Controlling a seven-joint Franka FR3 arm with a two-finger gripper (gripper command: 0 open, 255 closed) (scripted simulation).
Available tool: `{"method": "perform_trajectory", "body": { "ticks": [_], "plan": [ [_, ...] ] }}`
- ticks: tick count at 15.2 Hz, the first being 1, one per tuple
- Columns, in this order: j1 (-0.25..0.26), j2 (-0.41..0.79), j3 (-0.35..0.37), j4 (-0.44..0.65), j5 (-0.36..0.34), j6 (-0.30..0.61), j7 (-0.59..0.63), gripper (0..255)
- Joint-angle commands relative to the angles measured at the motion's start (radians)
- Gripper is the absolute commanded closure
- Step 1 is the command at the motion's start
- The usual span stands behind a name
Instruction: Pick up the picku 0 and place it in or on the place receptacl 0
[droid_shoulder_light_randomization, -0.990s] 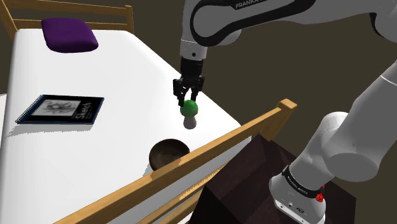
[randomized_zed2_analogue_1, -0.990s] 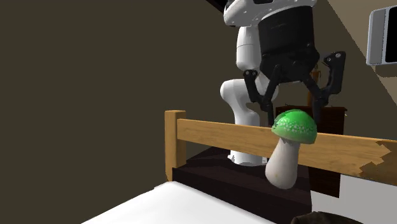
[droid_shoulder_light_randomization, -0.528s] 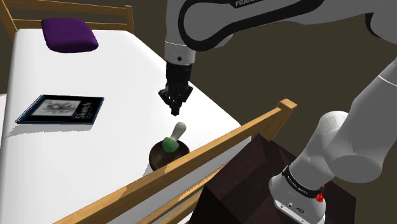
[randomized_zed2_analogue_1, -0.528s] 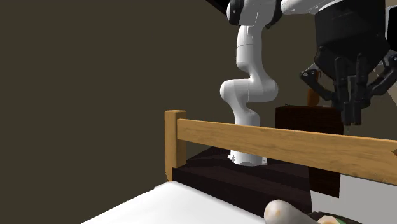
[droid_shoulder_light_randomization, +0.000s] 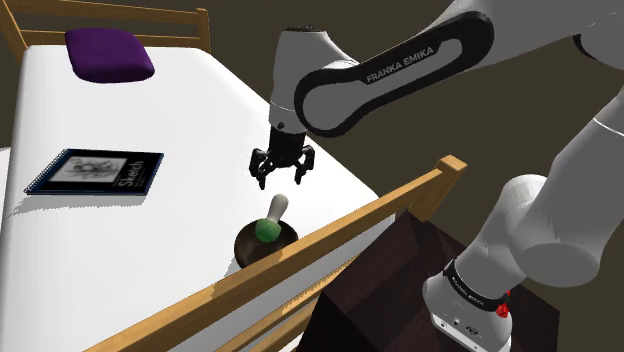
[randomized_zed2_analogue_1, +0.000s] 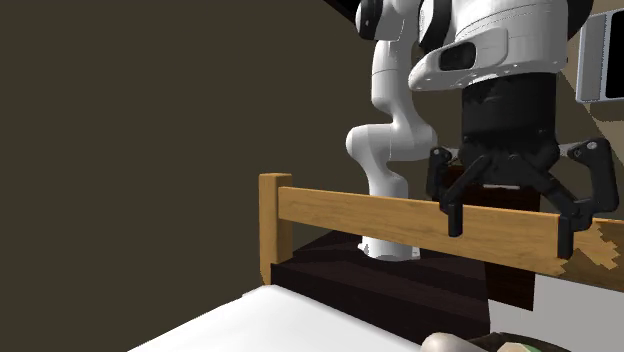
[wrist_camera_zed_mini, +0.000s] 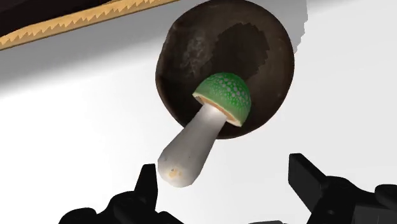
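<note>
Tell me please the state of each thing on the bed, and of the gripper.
gripper: open, empty, above the mushroom.
mushroom: lying tilted, cap in the bowl, stem over its rim.
bowl: upright on the bed, holding the mushroom.
sketchbook: closed, lying flat.
pillow: lying flat on the bed.

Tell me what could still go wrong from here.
1. The mushroom lies tilted, with its cap in the bowl and its stem jutting out over the rim. It might tip out.
2. The open hand hangs close above that stem. A careless move could knock the mushroom loose.
3. The bowl sits near the bed rail, so a low swing of the arm might clip either.
</note>
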Motion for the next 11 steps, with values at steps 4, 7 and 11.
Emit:
{"method": "perform_trajectory", "body": {
  "ticks": [4, 7, 11],
  "plan": [
    [-0.01, 0.038, -0.023, -0.125, -0.219, 0.207, 0.475, 0],
    [-0.01, 0.072, -0.045, -0.158, -0.333, 0.27, 0.678, 0],
    [-0.011, 0.122, -0.056, -0.16, -0.364, 0.32, 0.699, 0]
  ]
}}
